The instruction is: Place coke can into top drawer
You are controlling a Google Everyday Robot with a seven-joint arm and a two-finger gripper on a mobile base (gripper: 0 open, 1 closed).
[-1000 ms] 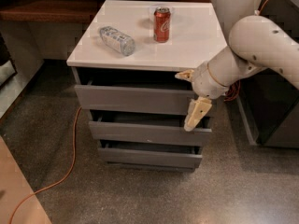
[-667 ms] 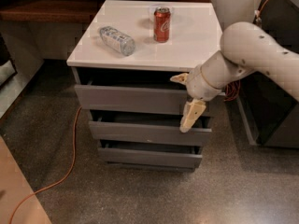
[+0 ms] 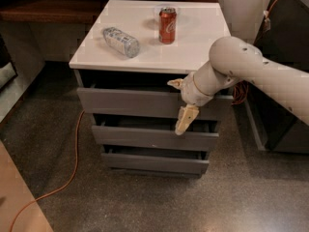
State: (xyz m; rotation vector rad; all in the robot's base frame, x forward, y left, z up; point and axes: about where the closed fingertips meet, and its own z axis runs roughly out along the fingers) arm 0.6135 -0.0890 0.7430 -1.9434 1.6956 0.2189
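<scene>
The coke can (image 3: 167, 25) stands upright on the cabinet's white top (image 3: 193, 47), toward the back middle. Below it, the top drawer (image 3: 128, 102) is pulled out slightly, with a dark gap above its grey front. My gripper (image 3: 179, 102) hangs in front of the right part of that drawer front, open. One finger (image 3: 175, 83) is at the drawer's top edge. The other finger (image 3: 186, 120) points down past its lower edge. Nothing is held.
A crinkled clear plastic bottle (image 3: 120, 41) lies on its side on the left of the cabinet top. Two lower grey drawers (image 3: 145, 138) are slightly ajar. An orange cable (image 3: 72, 173) runs over the floor at left. Dark furniture (image 3: 289, 52) stands at right.
My arm and gripper have moved left along the front of the top drawer. The can and the bottle have not moved.
</scene>
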